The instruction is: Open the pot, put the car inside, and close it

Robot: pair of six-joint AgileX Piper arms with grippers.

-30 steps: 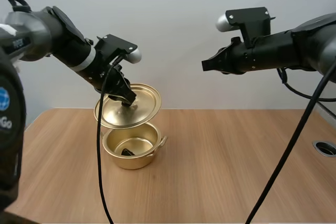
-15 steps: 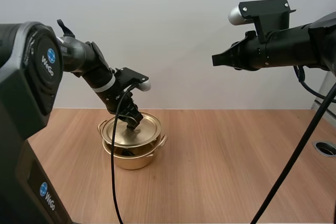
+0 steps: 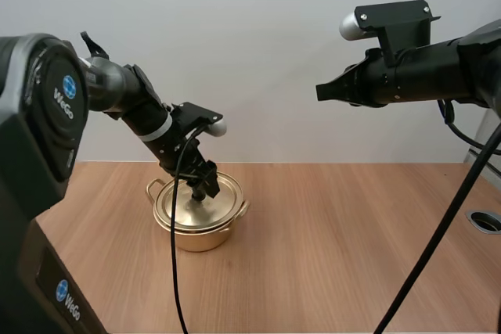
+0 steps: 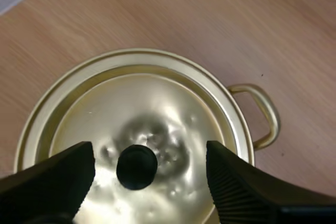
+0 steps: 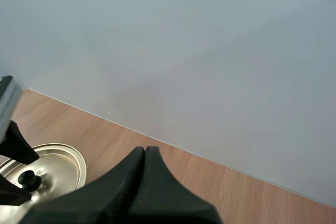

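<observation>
A brass pot (image 3: 205, 238) stands on the wooden table, left of centre, with its lid (image 3: 188, 207) lying flat on the rim. The lid (image 4: 157, 108) has a small black knob (image 4: 136, 167) in its middle. My left gripper (image 3: 205, 190) hovers just over that knob, open, its two fingers (image 4: 231, 182) standing wide to either side of the knob without touching it. The pot's inside is hidden under the lid. My right gripper (image 3: 322, 92) is raised high at the right, shut into one dark wedge (image 5: 145, 157), with nothing in it.
One loop handle (image 4: 262, 114) of the pot sticks out beside the lid. Bare wooden table (image 3: 352, 248) spreads to the right and front of the pot. A round hole (image 3: 485, 220) sits at the table's far right edge.
The left gripper lowered the lid from a tilted hold above the pot onto its rim, then let go of the knob and spread its fingers. The right arm rose slightly, then held still.
</observation>
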